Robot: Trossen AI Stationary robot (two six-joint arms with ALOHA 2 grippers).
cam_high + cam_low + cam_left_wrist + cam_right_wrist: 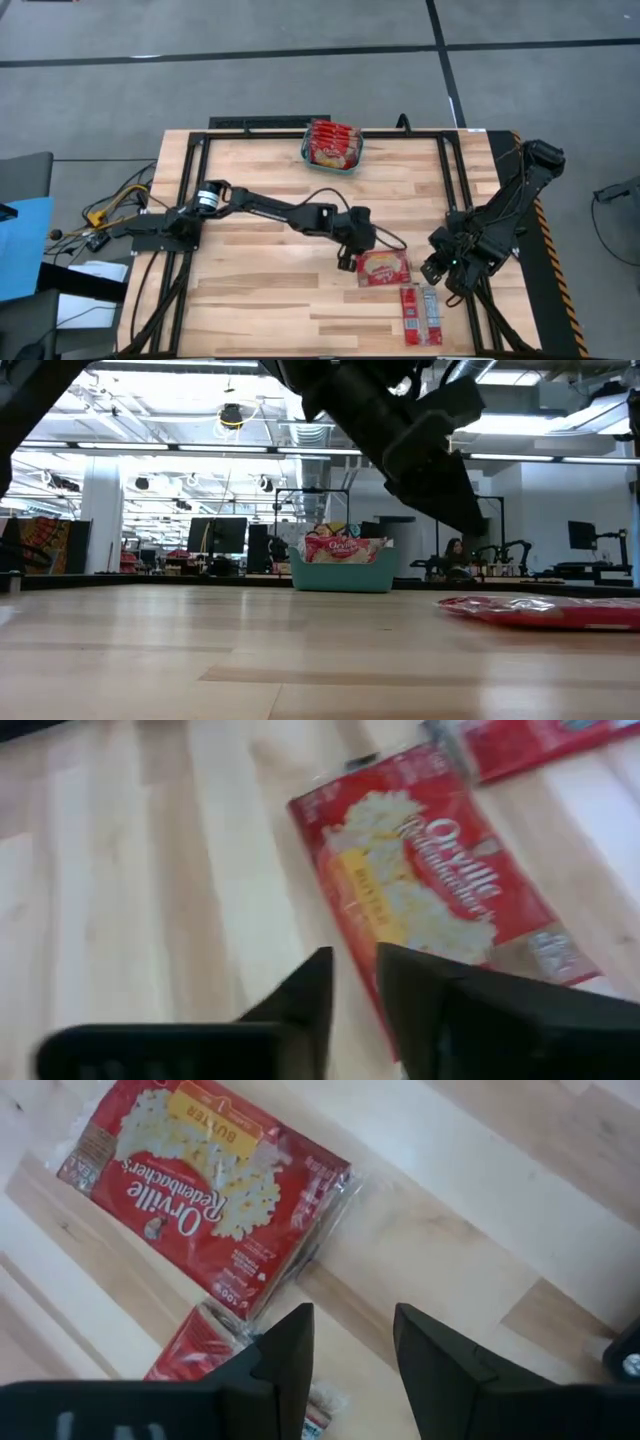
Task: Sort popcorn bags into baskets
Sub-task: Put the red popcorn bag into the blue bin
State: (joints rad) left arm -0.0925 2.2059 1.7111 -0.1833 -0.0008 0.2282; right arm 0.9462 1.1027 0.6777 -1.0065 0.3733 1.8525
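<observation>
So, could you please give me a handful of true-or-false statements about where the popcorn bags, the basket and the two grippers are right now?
1. The teal basket at the table's far edge already holds several popcorn bags. True.
2. The left gripper has lifted a bag clear of the table. False: the flat popcorn bag beside it lies on the wood, and the fingers show a narrow gap with nothing between them.
3. The right gripper is open and empty. True.
4. Another packet lies nearer the front edge than the flat bag. True.
5. The basket is empty. False: red bags fill it.
</observation>
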